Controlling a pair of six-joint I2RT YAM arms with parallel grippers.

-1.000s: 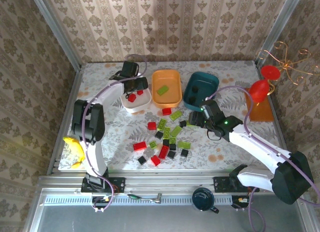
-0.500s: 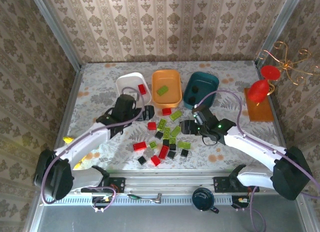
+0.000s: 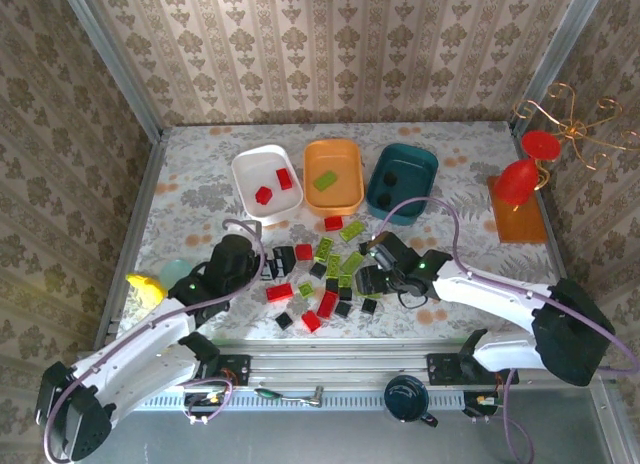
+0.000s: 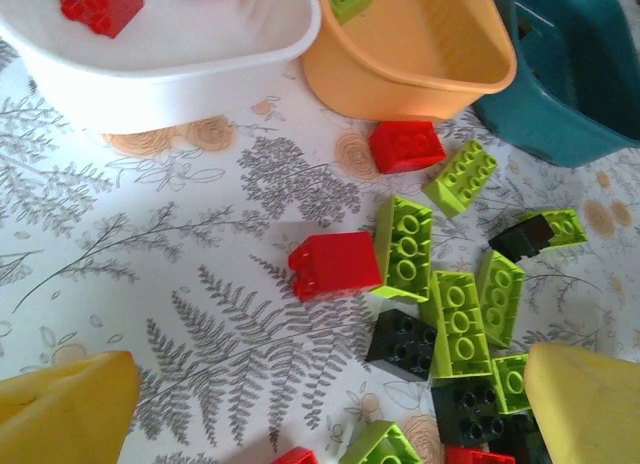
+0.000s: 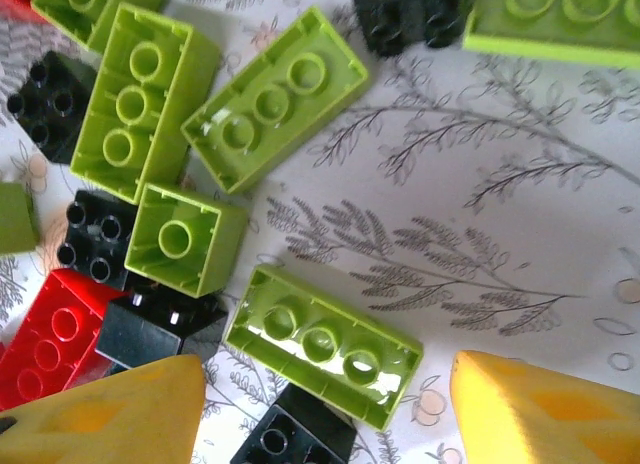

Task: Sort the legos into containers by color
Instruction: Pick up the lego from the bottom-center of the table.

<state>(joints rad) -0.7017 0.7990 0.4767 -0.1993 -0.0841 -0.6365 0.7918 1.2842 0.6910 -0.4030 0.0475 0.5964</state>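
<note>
Your left tub [image 3: 258,169], middle tub [image 3: 340,194] and right tub [image 3: 412,169] sit side by side at the back, each with sorted bricks [image 3: 284,178] inside. Loose bricks [image 3: 326,248] lie scattered on the table [image 3: 200,154] just in front.

Red bricks [image 4: 335,264], lime-green bricks [image 4: 405,246] and black bricks [image 4: 400,342] dot a white, grey-fern-printed tabletop [image 3: 200,174] by a white tub [image 3: 250,174], orange tub [image 3: 340,191] and dark teal tub [image 3: 412,168].

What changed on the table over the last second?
The left hand left the white tub and came back, open, to the loose bricks. The right hand moved from the teal tub down over a lime brick. Everything else stayed put.
</note>
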